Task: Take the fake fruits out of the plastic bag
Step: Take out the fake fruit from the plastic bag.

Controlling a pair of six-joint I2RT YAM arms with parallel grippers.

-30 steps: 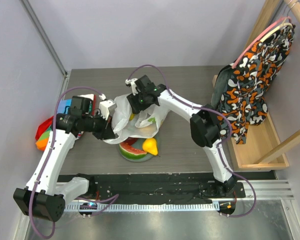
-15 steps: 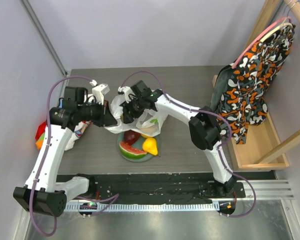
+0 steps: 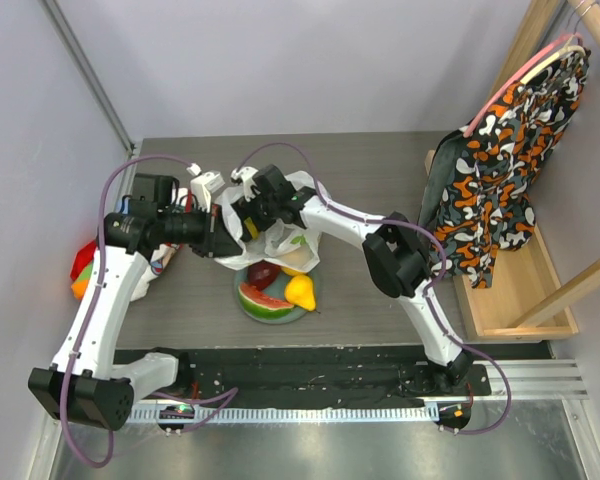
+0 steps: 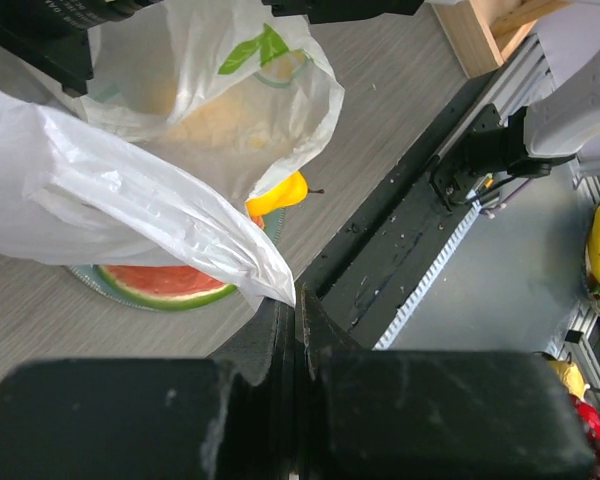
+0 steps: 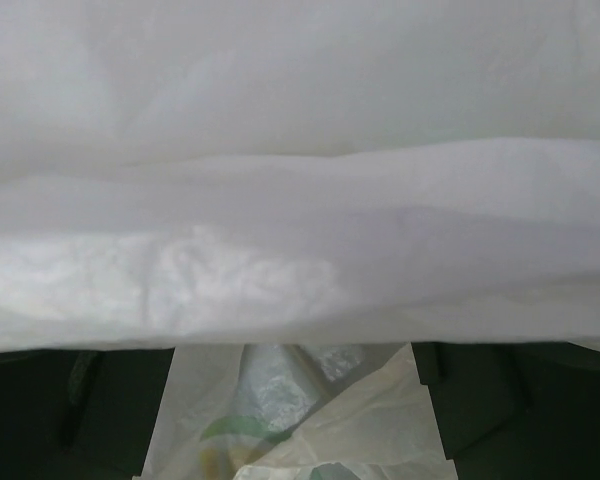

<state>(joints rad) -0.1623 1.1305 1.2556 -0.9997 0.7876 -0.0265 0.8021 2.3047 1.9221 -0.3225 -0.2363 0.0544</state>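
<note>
The plastic bag [image 3: 285,215] sits crumpled at the table's middle, partly over a round plate [image 3: 250,313]. On the plate lie fake fruits: a watermelon slice [image 3: 263,300], a yellow pear [image 3: 300,292] and a dark red apple [image 3: 264,273]. My left gripper [image 3: 218,243] is shut on the bag's edge [image 4: 270,270] and holds it up. The wrist view shows the watermelon [image 4: 165,285] and pear [image 4: 280,193] beneath the film. My right gripper [image 3: 242,222] stands open at the bag's left side. Bag film [image 5: 300,200] fills its view, and its fingers [image 5: 480,400] are spread wide around the film.
A colourful cloth [image 3: 90,265] lies at the table's left edge. At the right a wooden rack [image 3: 510,290] holds a patterned orange-black garment [image 3: 500,170]. The black base rail [image 3: 310,370] runs along the near edge.
My right gripper has opened wide and shifted left across the bag. The left gripper lifted the bag's edge back and up. The dark red apple came into view on the plate.
</note>
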